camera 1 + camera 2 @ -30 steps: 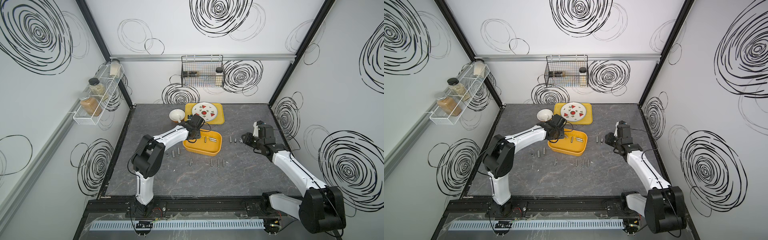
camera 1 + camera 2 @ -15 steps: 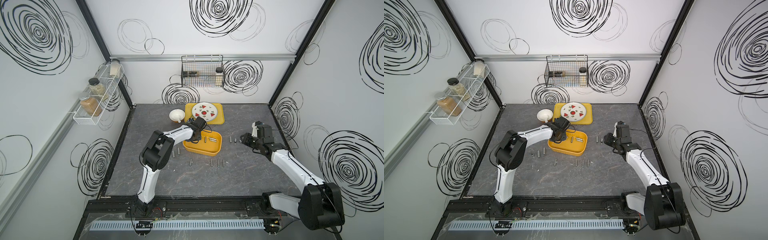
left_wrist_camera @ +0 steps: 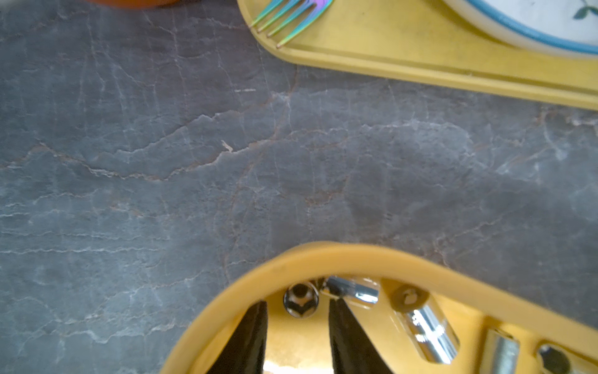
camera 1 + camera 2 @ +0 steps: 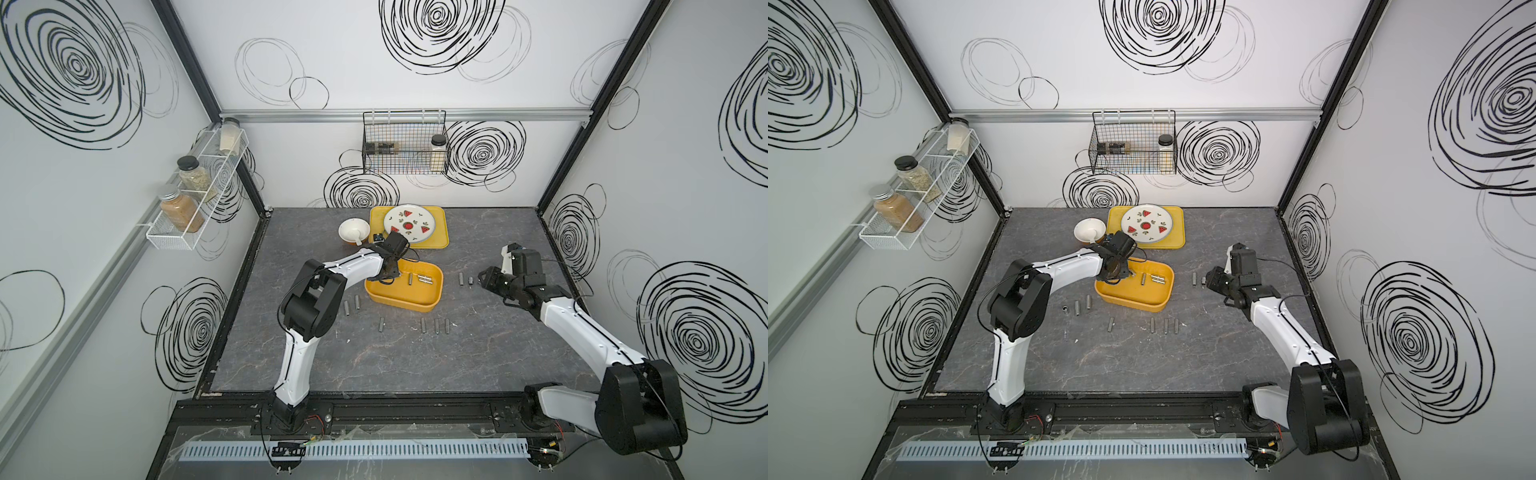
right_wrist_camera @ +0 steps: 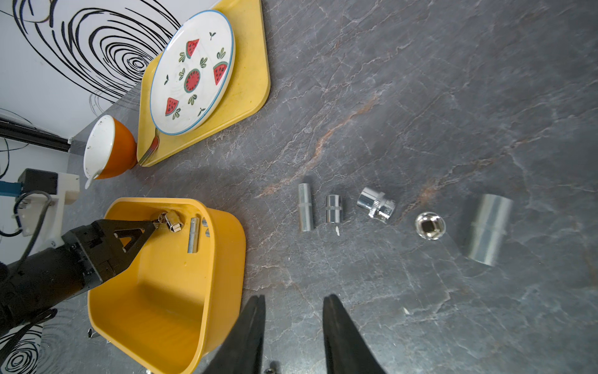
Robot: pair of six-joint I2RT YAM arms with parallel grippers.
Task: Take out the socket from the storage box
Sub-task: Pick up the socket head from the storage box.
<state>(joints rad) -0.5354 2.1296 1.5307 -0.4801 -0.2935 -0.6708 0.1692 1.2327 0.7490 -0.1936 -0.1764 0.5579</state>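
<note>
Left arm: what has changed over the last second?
The left arm's elbow swung in toward the storage box, and the left gripper dipped deeper into its corner, jaws apart, short of the upright socket. Nothing taken or released. The right gripper, the loose sockets on the table and the tray stayed put.

Enclosed on three sides by white walls [image 4: 374, 104] scrawled with black spirals, braced at the corners by black posts [image 4: 195, 75]. Crossed along the back by an aluminium rail [image 4: 415, 115], with a black wire basket [image 4: 405, 143] hung beneath. Fitted on a side wall with a white wire shelf [image 4: 170, 241] of jars [image 4: 178, 210]. Floored by a grey veined table [image 4: 374, 357]. Evenly lit.
</note>
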